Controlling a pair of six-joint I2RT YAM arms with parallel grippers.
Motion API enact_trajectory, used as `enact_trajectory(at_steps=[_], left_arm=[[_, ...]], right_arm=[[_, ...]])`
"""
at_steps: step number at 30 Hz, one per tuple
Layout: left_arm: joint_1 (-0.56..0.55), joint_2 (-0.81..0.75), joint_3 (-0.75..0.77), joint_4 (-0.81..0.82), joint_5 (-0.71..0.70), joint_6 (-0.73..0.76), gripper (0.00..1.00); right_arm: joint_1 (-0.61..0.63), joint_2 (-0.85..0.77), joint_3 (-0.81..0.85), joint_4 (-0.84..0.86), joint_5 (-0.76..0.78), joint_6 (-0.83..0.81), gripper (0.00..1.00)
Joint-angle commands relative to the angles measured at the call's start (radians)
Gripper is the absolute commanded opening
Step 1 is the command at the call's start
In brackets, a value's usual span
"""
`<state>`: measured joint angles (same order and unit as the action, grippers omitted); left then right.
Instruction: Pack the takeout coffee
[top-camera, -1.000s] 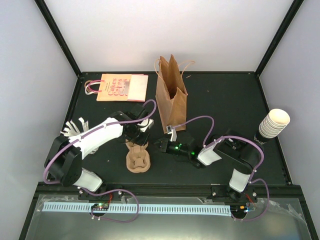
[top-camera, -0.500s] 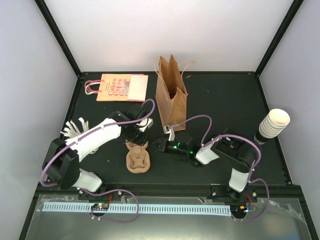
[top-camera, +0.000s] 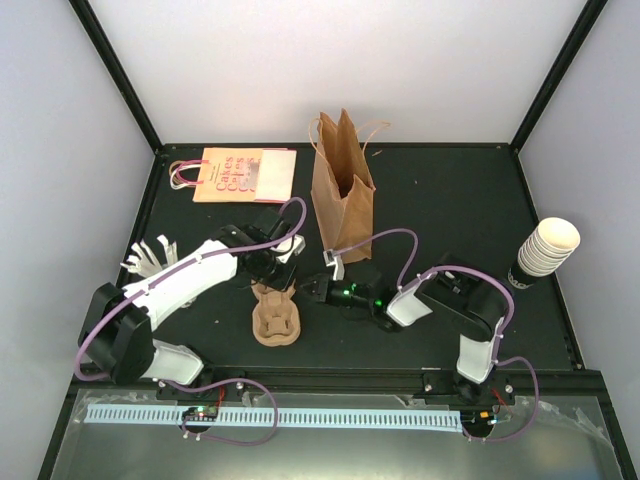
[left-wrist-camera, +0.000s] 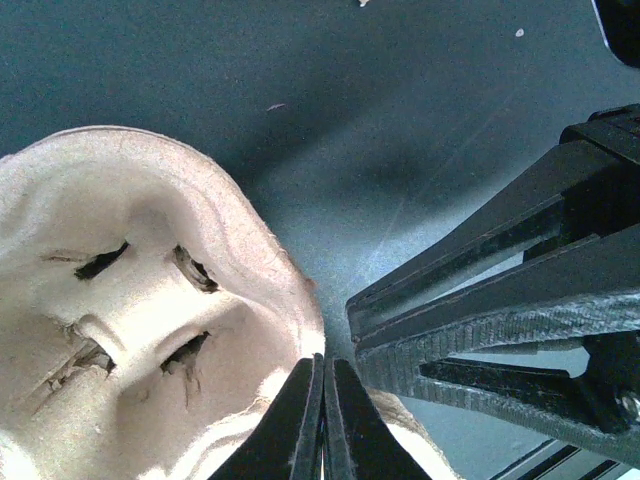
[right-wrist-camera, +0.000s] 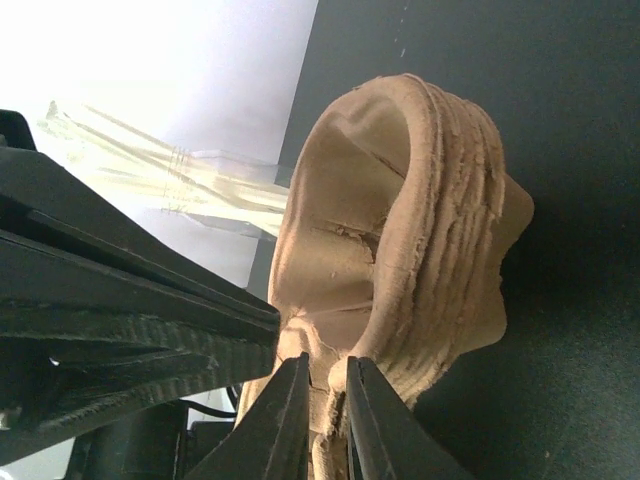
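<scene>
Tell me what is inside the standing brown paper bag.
The brown paper bag gapes open, showing only dark shadow; no object is visible. Its walls hide the lower part, so anything deeper cannot be seen.

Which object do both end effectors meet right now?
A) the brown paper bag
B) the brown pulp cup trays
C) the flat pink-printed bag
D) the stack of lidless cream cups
B: the left end effector and right end effector each sit at the rim of the pulp cup trays.

Pink lettering on flat bag (top-camera: 238, 173), illegible.
</scene>
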<state>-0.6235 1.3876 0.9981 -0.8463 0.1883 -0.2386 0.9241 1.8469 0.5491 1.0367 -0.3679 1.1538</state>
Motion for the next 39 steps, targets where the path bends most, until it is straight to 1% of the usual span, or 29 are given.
enact_trajectory(at_steps=[1, 7, 8, 11, 13, 17, 19, 23, 31, 33, 36, 39], left_arm=[[-0.005, -0.033, -0.004, 0.025, 0.017, -0.010, 0.03], [-0.005, -0.030, -0.004, 0.022, 0.020, -0.011, 0.04], [-0.005, -0.029, -0.005, 0.022, 0.022, -0.011, 0.08], [-0.005, -0.020, -0.009, 0.021, 0.025, -0.007, 0.28], [-0.005, -0.012, -0.012, 0.022, 0.017, -0.007, 0.34], [-0.007, 0.007, -0.010, 0.022, 0.003, -0.001, 0.35], [-0.010, 0.011, -0.009, 0.024, -0.007, 0.004, 0.35], [-0.017, 0.021, -0.009, 0.025, -0.019, 0.018, 0.36], [-0.035, 0.059, -0.007, 0.021, -0.053, 0.038, 0.35], [-0.038, 0.061, -0.006, 0.024, -0.053, 0.040, 0.36], [-0.041, 0.066, -0.003, 0.029, -0.054, 0.039, 0.41], [-0.043, 0.072, 0.000, 0.030, -0.053, 0.040, 0.40]], right_arm=[[-0.005, 0.016, 0.023, 0.042, -0.009, -0.003, 0.16], [-0.005, 0.029, 0.033, 0.048, -0.012, 0.004, 0.16], [-0.006, 0.026, 0.028, 0.048, -0.005, 0.005, 0.16], [-0.005, -0.009, -0.019, 0.035, 0.055, 0.003, 0.16], [-0.007, -0.041, -0.049, 0.014, 0.096, -0.008, 0.16], [-0.008, -0.094, -0.092, -0.019, 0.155, -0.025, 0.15], [-0.009, -0.108, -0.091, -0.038, 0.158, -0.035, 0.15], [-0.008, -0.109, -0.097, -0.043, 0.166, -0.032, 0.16], [-0.010, -0.105, -0.103, -0.029, 0.167, -0.028, 0.16], [-0.010, -0.106, -0.104, -0.029, 0.167, -0.027, 0.16], [-0.010, -0.106, -0.106, -0.028, 0.167, -0.028, 0.16], [-0.010, -0.106, -0.106, -0.026, 0.166, -0.027, 0.16]])
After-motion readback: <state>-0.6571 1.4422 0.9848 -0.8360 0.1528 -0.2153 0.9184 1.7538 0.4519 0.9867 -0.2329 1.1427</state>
